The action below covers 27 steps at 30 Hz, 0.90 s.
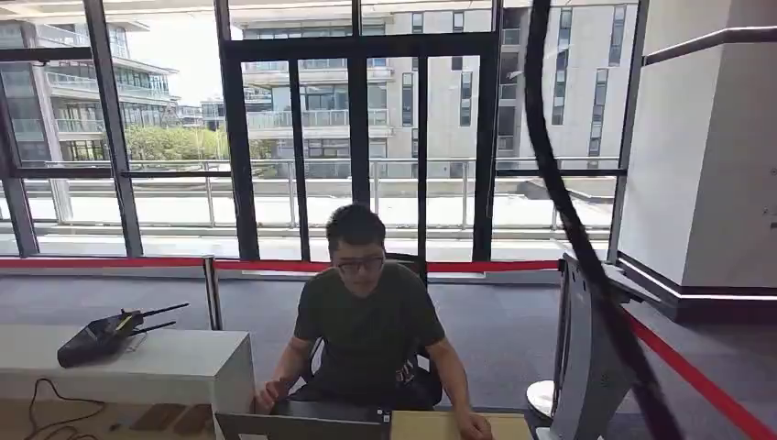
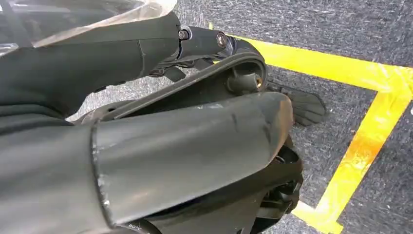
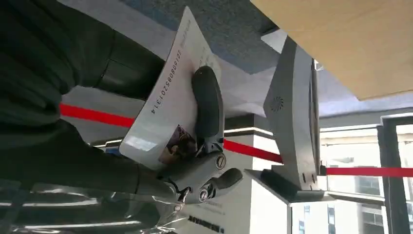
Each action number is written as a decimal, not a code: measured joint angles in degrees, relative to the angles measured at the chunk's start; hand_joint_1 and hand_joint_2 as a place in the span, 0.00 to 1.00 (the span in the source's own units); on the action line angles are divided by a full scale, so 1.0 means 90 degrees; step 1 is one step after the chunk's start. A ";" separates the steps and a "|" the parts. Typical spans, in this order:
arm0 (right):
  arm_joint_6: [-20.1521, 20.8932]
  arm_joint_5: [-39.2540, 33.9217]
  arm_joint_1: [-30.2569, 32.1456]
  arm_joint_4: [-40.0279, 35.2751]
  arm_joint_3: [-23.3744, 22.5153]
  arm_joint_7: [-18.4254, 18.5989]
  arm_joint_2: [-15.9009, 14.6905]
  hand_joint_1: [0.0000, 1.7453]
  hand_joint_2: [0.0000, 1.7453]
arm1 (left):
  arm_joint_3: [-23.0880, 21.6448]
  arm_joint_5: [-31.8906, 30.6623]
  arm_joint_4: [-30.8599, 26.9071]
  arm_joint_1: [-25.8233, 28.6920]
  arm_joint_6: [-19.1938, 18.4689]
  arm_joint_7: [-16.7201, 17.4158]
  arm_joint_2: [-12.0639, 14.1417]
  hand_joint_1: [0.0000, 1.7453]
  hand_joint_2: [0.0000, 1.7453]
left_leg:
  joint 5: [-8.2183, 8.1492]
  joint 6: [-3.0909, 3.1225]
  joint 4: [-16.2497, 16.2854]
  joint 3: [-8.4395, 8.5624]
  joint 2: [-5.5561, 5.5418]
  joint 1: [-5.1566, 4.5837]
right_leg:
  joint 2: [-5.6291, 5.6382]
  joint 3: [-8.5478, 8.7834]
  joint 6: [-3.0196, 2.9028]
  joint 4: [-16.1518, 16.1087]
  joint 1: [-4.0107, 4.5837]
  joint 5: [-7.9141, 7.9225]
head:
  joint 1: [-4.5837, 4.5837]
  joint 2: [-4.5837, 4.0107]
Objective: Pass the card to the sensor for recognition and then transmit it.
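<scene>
While the right hand (image 3: 195,146) pinches the card (image 3: 165,107) beside the sensor (image 3: 292,122) — left hand's (image 2: 185,146) state unclear.

**Layout at the sensor stand**

Right hand (image 3: 195,146) holds the card (image 3: 168,109), thumb pressed across its face. The sensor stand (image 3: 292,122) is ahead of the hand, apart from the card, with a barrier tape (image 3: 97,116) running behind both. A tabletop (image 3: 350,39) lies on the near side of the stand. In the head view, a person (image 1: 371,330) sits behind a laptop (image 1: 302,426), left of the stand.
</scene>
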 joint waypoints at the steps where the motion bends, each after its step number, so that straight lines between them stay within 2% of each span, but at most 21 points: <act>1: -0.0007 0.0003 0.0005 0.0024 0.0002 -0.0022 0.0017 1.00 1.00 | 0.0000 0.0000 0.0000 -0.0001 0.0000 0.0000 0.0000 0.00 0.00 | 0.0000 0.0000 0.0000 0.0000 0.0000 0.0000 | 0.0000 0.0000 0.0000 0.0000 0.0000 0.0000 | 0.0000 0.0000; 27: -0.0199 -0.0121 0.0174 0.0886 0.0012 -0.0258 0.0522 1.00 1.00 | 0.0000 0.0146 0.0000 -0.0001 0.0175 -0.0002 0.0000 0.00 0.00 | 0.0000 0.0000 0.0000 0.0000 0.0000 0.0000 | 0.0000 0.0000 0.0000 0.0000 0.0000 0.0000 | 0.0005 0.0000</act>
